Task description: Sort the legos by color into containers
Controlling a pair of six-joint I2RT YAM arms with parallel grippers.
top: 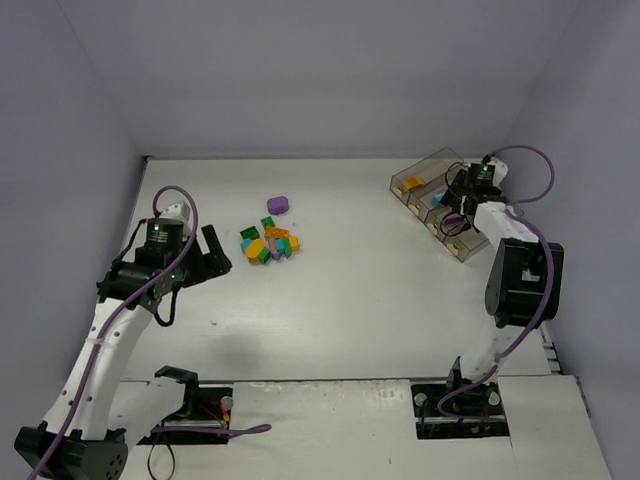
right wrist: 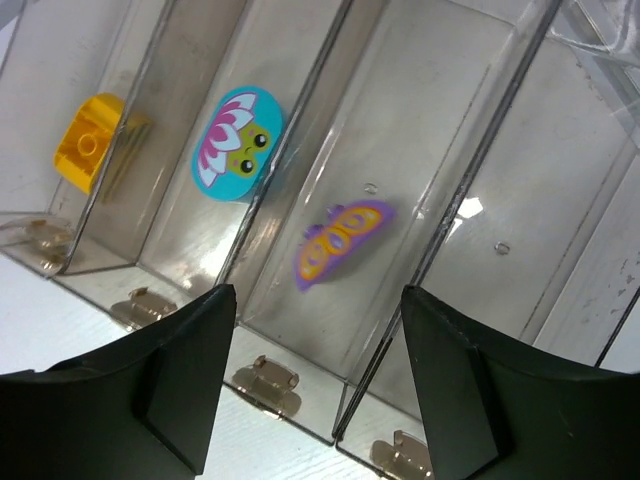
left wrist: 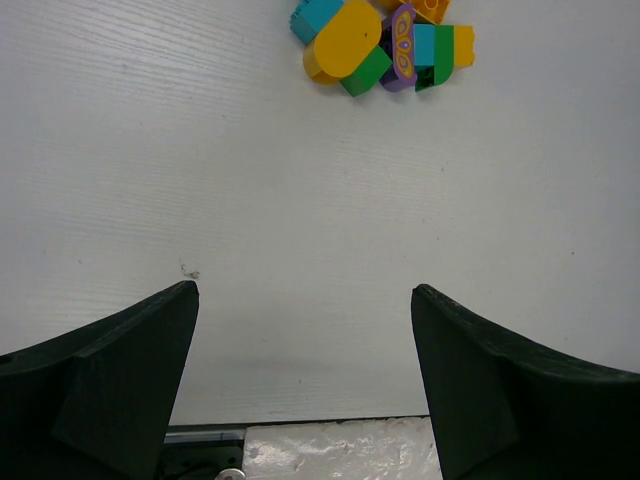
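Note:
A pile of small legos (top: 268, 243) in yellow, green, teal, orange and purple lies left of the table's middle; it also shows at the top of the left wrist view (left wrist: 380, 40). One purple brick (top: 278, 205) lies apart behind it. My left gripper (top: 222, 255) is open and empty, left of the pile (left wrist: 305, 291). The clear containers (top: 425, 178) stand at the back right. My right gripper (right wrist: 318, 293) is open and empty above them (top: 455, 212). The bins hold a yellow brick (right wrist: 88, 140), a teal flower brick (right wrist: 238, 143) and a blurred purple butterfly brick (right wrist: 343, 243), one per bin.
The containers' thin clear walls (right wrist: 300, 110) separate the bins; the bin at the right of the right wrist view (right wrist: 560, 200) shows no brick. Small metal clips (right wrist: 265, 380) line the tray's near edge. Grey walls enclose the table on three sides.

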